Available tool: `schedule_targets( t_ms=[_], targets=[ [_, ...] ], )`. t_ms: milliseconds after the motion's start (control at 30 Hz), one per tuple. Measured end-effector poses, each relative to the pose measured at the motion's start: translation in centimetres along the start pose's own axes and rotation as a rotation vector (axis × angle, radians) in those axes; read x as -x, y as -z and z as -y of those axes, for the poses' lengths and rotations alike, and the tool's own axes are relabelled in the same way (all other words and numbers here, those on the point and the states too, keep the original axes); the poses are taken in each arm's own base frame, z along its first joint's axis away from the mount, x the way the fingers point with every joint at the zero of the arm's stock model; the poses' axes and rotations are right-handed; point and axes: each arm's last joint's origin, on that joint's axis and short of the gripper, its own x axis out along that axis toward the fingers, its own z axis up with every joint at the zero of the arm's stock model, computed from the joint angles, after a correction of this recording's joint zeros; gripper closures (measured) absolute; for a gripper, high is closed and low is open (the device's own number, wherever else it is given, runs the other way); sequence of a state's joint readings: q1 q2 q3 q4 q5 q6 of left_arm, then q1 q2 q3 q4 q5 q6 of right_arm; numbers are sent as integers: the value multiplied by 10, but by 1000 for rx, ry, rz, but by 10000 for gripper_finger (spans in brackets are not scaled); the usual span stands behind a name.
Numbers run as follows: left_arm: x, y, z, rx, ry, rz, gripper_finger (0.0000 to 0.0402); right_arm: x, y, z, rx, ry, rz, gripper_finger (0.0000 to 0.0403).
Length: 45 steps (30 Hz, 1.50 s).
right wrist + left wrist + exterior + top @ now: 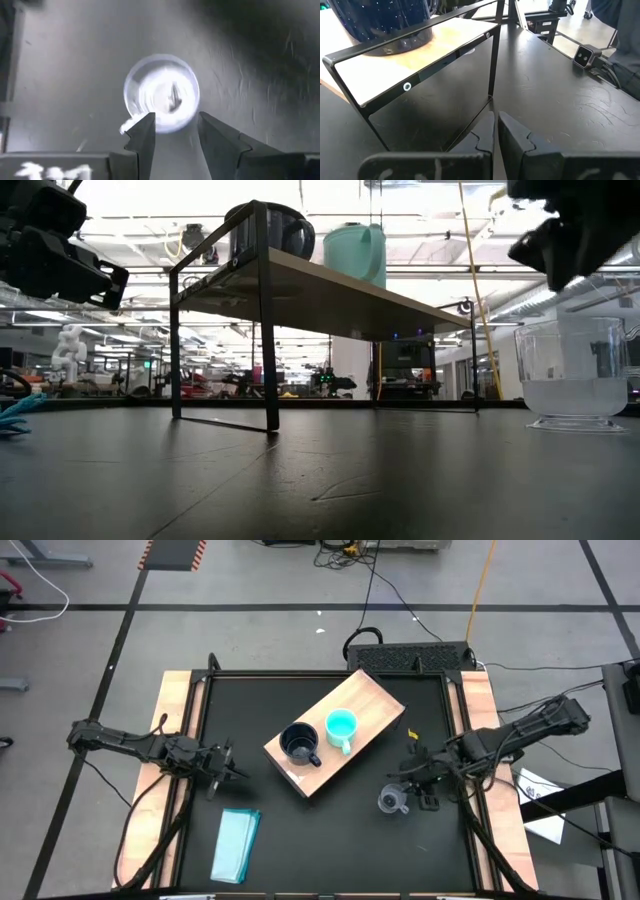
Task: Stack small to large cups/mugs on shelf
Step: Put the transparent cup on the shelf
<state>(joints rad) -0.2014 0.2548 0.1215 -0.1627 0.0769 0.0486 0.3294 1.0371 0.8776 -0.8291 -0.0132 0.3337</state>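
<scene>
From above, I saw the navy mug (pixel 299 745) and the turquoise mug (pixel 341 727) already standing side by side on the shelf (pixel 372 700), while the clear cup (pixel 392 801) sat on the black table (pixel 330 850) just off the shelf's near right end. My right gripper (pixel 424 785) hovered over that cup; the left gripper (pixel 225 774) waited left of the shelf.

At table height, the clear cup (pixel 572 374) stood upright and untouched, both mugs up top.

The left wrist showed its fingers (pixel 485 137) almost together, holding nothing.

The right wrist showed fingers (pixel 145 131) spread, looking straight down into the cup (pixel 161 93), gripping nothing. I judged two done, one left.
</scene>
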Motion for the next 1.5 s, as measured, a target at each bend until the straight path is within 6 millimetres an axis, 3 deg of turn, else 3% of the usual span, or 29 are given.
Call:
schedule_targets(
  t_ms=[567, 967, 1500],
  targets=[
    [0, -1, 0, 1, -1, 7, 376, -11, -4, -1, -21, 24, -25, 264],
    [0, -1, 0, -6, -1, 8, 376, -31, -9, -1, 81, 70, -78, 264],
    [0, -1, 0, -9, -1, 7, 376, -33, -16, 6, 94, 79, -45, 264]
  ],
)
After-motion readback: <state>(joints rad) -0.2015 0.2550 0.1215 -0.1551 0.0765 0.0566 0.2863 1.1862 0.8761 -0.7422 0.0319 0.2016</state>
